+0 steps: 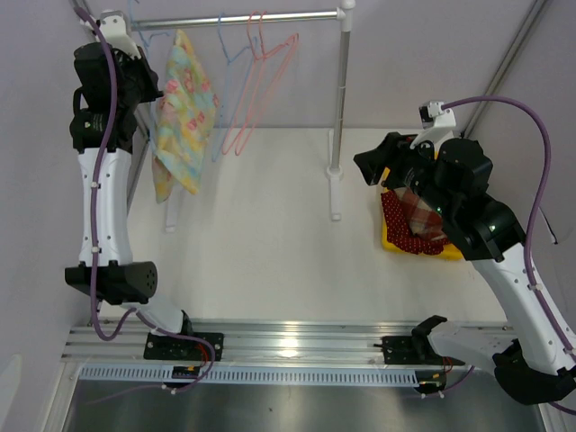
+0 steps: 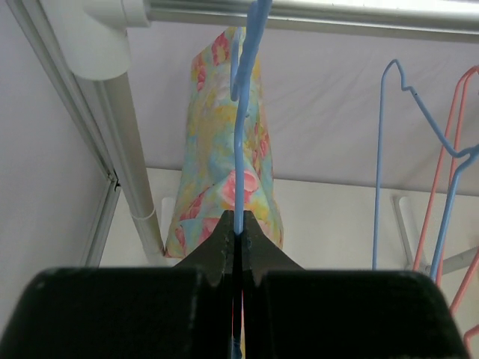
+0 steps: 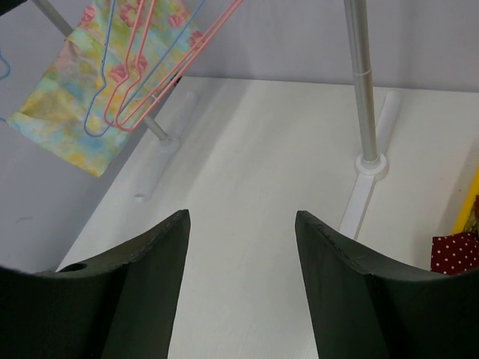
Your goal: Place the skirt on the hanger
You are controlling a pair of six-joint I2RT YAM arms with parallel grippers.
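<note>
The skirt point(image 1: 184, 112), pastel floral cloth, hangs on a blue hanger point(image 2: 239, 149) at the left end of the rack rail point(image 1: 243, 17). My left gripper point(image 1: 153, 88) is raised beside it. In the left wrist view the left gripper point(image 2: 238, 224) is shut on the blue hanger's wire, with the skirt point(image 2: 217, 172) just beyond the fingertips. My right gripper point(image 1: 369, 166) is open and empty, high over the table at the right. In its wrist view the right gripper point(image 3: 241, 217) shows only bare table between the jaws, and the skirt point(image 3: 67, 112) is far off to the left.
Spare blue and pink hangers point(image 1: 256, 81) hang mid-rail, and they also show in the right wrist view point(image 3: 135, 67). The rack's right pole point(image 1: 340, 108) and foot stand mid-table. A yellow bin point(image 1: 450, 253) with red cloths point(image 1: 409, 225) sits under the right arm.
</note>
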